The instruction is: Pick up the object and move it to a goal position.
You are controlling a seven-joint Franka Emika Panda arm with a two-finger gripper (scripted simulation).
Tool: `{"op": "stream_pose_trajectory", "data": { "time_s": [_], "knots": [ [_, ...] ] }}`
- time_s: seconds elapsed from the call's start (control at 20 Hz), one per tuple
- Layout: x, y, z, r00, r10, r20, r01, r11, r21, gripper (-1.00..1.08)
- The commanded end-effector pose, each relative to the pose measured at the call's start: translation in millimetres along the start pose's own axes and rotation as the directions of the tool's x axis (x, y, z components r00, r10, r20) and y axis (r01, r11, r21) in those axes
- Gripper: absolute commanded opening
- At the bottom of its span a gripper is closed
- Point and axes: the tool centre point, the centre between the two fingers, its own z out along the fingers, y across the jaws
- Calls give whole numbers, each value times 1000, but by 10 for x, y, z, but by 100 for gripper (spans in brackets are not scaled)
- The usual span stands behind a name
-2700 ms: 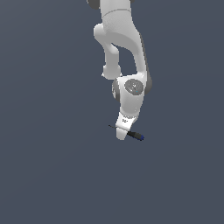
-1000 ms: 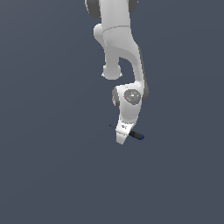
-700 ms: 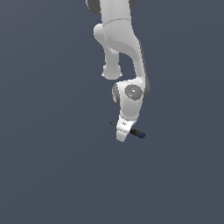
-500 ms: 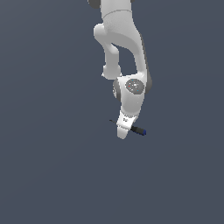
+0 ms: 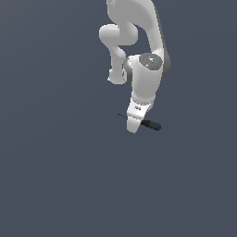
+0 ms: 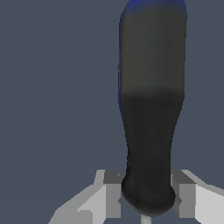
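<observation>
the gripper (image 6: 146,199) has its two pads pressed in on the narrow neck of the screwdriver (image 6: 151,109), one on either side, right where the black handle tapers to meet the thin shaft; so it is clamped on the tool, not wide; in the exterior view the gripper (image 5: 133,126) points downward below the white arm (image 5: 143,74), and the screwdriver (image 5: 151,124) lies crosswise through it, roughly level, blue end sticking out toward the exterior view's right, thin shaft poking out toward the exterior view's left; whether it is clear of the grey floor i cannot tell; no goal marker is visible in either view; judging the step as the carry, the grip sits near the neck, so most of the handle's weight hangs to one side; moving smoothly, without sudden wrist turns, should keep the tool from pivoting between the pads
</observation>
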Motion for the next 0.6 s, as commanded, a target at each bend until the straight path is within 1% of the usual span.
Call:
{"op": "stream_pose_trajectory", "data": {
  "time_s": [0.0, 0.55],
  "knots": [
    [7, -54, -303, 1000, -1, -1, 1, 1000, -1, -100],
    [39, -265, -1591, 1000, -2, -3, 2, 1000, 1, -100]
  ]
}}
